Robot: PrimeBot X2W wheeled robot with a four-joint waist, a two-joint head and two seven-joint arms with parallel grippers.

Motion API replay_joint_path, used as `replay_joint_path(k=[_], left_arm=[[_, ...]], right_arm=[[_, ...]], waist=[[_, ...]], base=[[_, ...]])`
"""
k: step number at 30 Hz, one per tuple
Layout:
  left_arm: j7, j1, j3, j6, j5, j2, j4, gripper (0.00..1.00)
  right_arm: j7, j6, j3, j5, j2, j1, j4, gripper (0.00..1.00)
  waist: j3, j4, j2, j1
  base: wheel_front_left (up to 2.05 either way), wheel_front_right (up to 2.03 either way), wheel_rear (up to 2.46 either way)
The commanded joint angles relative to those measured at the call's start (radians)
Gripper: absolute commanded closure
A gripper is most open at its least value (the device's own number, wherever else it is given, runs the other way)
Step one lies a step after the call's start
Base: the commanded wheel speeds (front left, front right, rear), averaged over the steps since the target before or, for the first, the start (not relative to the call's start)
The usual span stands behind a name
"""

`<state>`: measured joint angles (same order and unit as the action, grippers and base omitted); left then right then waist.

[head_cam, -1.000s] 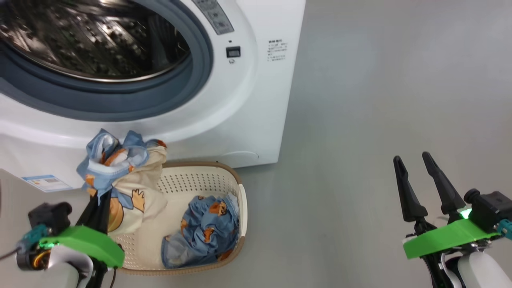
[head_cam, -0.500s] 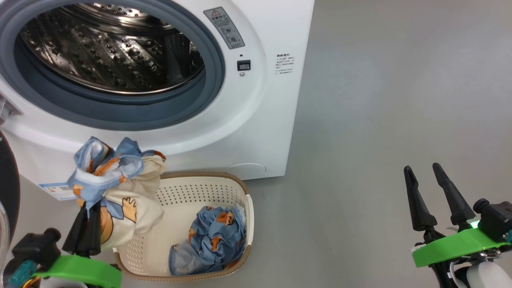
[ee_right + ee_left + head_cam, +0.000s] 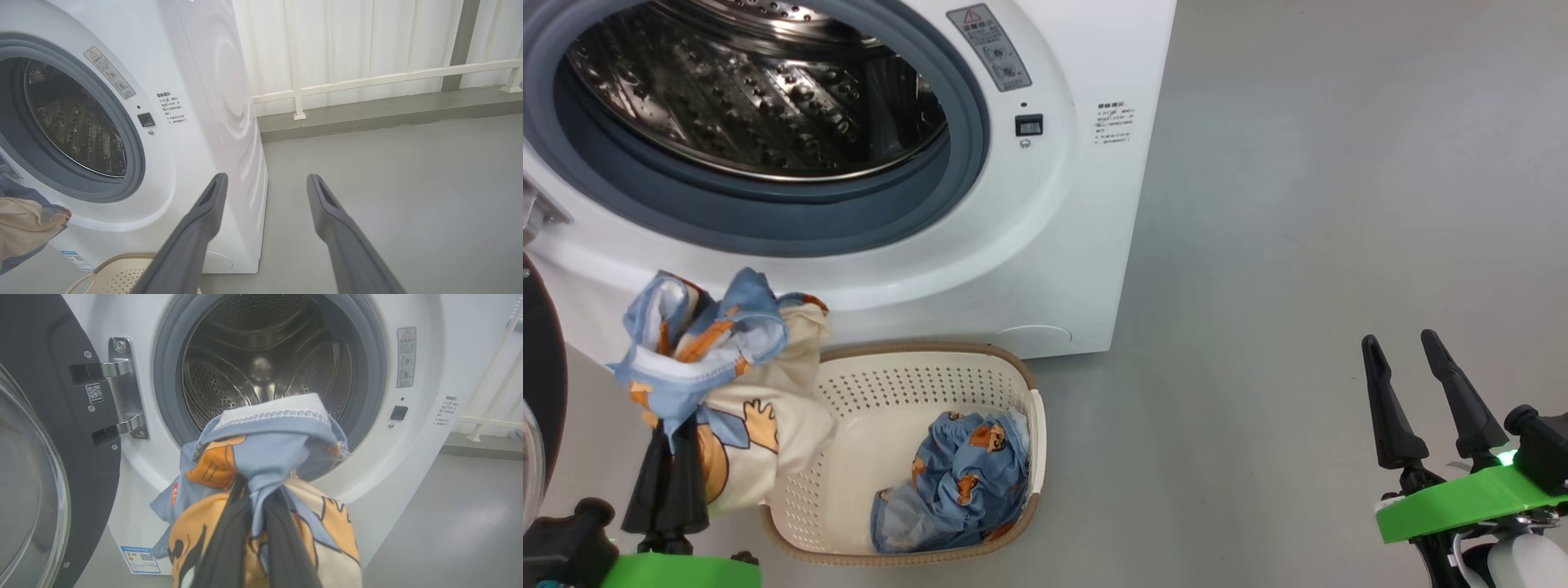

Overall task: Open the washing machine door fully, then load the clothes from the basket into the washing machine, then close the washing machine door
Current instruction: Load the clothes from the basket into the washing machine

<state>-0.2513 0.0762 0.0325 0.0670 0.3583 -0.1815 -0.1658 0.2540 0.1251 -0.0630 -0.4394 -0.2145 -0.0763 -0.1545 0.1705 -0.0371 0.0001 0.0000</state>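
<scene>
The left gripper's (image 3: pixel 672 441) jaws are clenched on a blue and cream cartoon-print garment (image 3: pixel 719 367), held above the basket's (image 3: pixel 931 349) left end. A second blue garment (image 3: pixel 964 478) lies crumpled inside the basket on the floor (image 3: pixel 1298 204). The right gripper (image 3: pixel 1401 351) hangs well apart, jaws released. Beyond, the washing machine (image 3: pixel 1062 245) stands with its door (image 3: pixel 49 375) swung open, steel drum (image 3: pixel 768 98) exposed.
</scene>
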Motion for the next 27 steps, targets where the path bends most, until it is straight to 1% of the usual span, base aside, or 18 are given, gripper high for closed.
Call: replay_joint_path(k=[1, 5, 8, 16, 20, 21, 27], left_arm=[[-0.01, 0.01, 0.043, 0.005, -0.016, -0.013, 0.035, 1.0], [-0.01, 0.038, 0.06, 0.023, -0.026, -0.003, 0.042, 1.0], [-0.01, 0.074, 0.066, 0.031, -0.036, -0.005, 0.045, 1.0], [-0.01, 0.214, 0.08, 0.043, -0.056, -0.03, 0.039, 1.0], [-0.01, 0.299, 0.079, 0.048, -0.061, -0.046, 0.008, 1.0], [-0.01, 0.299, 0.079, 0.048, -0.061, -0.046, 0.008, 1.0], [-0.01, 0.451, 0.074, 0.057, -0.047, -0.061, -0.063, 1.0]], right_arm=[[0.008, 0.006, -0.015, -0.003, -0.018, -0.007, 0.028, 0.0], [0.008, 0.006, -0.018, -0.002, -0.013, -0.017, 0.031, 0.0], [0.008, 0.006, -0.019, -0.002, -0.009, -0.025, 0.034, 0.0], [0.008, 0.006, -0.023, 0.0, 0.003, -0.051, 0.036, 0.0], [0.008, 0.006, -0.025, 0.002, 0.011, -0.065, 0.038, 0.0], [0.008, 0.006, -0.025, 0.002, 0.011, -0.065, 0.038, 0.0], [0.008, 0.006, -0.033, 0.002, 0.025, -0.092, 0.04, 0.0]], waist=[[0.006, 0.002, -0.0001, 0.0], [0.025, -0.002, -0.0001, 0.0], [0.045, -0.005, -0.0001, 0.0], [0.094, -0.017, -0.0001, 0.0], [0.119, -0.027, -0.0001, 0.0], [0.119, -0.027, -0.0001, 0.0], [0.168, -0.05, -0.0001, 0.0]], base=[[0.0, 0.0, 0.0], [0.0, 0.0, 0.0], [0.0, 0.0, 0.0], [0.0, 0.0, 0.0], [0.0, 0.0, 0.0], [0.0, 0.0, 0.0], [0.0, 0.0, 0.0]])
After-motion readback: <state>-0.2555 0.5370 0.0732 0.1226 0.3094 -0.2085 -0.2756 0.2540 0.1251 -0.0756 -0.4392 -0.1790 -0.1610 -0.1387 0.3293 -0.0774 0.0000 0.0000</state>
